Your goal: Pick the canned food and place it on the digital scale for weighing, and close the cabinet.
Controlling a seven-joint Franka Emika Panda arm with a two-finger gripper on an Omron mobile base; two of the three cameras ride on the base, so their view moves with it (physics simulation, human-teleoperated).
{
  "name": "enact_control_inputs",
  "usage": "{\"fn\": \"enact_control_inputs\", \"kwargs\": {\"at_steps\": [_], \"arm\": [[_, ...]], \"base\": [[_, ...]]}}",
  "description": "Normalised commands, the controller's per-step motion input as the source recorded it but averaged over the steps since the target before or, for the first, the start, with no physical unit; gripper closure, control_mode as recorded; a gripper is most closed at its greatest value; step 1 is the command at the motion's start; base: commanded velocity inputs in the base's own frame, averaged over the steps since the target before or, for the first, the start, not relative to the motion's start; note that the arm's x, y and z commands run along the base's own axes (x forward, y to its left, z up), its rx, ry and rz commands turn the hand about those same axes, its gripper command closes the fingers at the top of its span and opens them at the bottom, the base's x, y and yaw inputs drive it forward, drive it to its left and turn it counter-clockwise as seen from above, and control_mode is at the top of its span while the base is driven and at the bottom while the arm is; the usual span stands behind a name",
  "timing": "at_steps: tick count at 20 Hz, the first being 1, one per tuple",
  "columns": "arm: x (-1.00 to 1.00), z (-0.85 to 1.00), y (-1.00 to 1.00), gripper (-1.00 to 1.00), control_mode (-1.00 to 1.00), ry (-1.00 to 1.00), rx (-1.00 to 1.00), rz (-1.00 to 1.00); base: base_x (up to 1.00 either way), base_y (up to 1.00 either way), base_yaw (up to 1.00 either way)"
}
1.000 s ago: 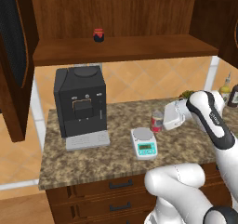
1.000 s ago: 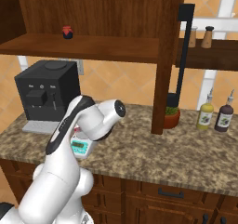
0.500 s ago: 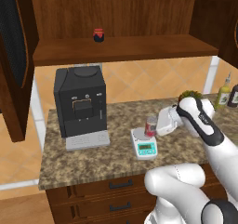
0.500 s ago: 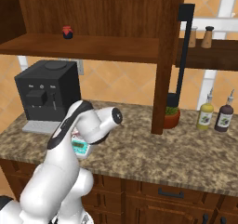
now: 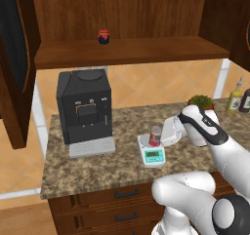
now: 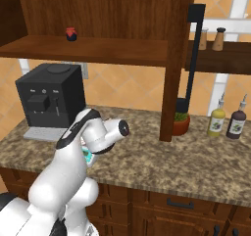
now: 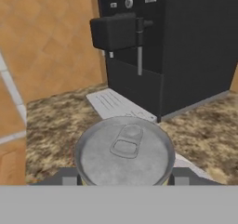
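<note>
**Jaws clamping the tin over the scale**

Jaws are closing on the canned food (image 5: 155, 135), one dark finger showing at each side of it in the hand view, where its round silvery lid (image 7: 124, 151) with a pull tab is facing the camera. From the left base camera, the gripper (image 5: 163, 134) is holding the tin upright, its red label band showing, on or just above the round silver platter of the digital scale (image 5: 152, 152), a small white rectangle with a greenish display; contact is not clear. Left of it, a boxy matte black coffee machine (image 5: 83, 109) is sitting on the speckled granite counter (image 5: 93, 168). Up above, the cabinet (image 5: 15, 63) of dark brown wood is standing open, a squat dark jar (image 5: 103, 36) with a red lid resting on its shelf. No writing is legible.
</note>
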Motion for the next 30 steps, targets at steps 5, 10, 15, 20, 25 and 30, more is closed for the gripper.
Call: {"fn": "enact_control_inputs", "kwargs": {"at_steps": [5,10,15,20,25,30], "arm": [[0.21,-0.22,0.00,1.00,-1.00,-0.06,0.00,0.00],[0.23,-0.06,0.00,1.00,-1.00,-0.03,0.00,0.00],[0.33,0.00,0.00,1.00,-1.00,0.00,0.00,0.00],[0.24,-0.04,0.00,1.00,-1.00,0.00,0.00,0.00],[0.00,-0.24,0.00,1.00,-1.00,0.00,0.00,0.00],[0.00,-0.30,0.00,-1.00,-1.00,0.00,0.00,0.00]], "base": [[0.00,0.00,0.00],[0.00,0.00,0.00],[0.00,0.00,0.00],[0.00,0.00,0.00],[0.00,0.00,0.00],[0.00,0.00,0.00]]}}
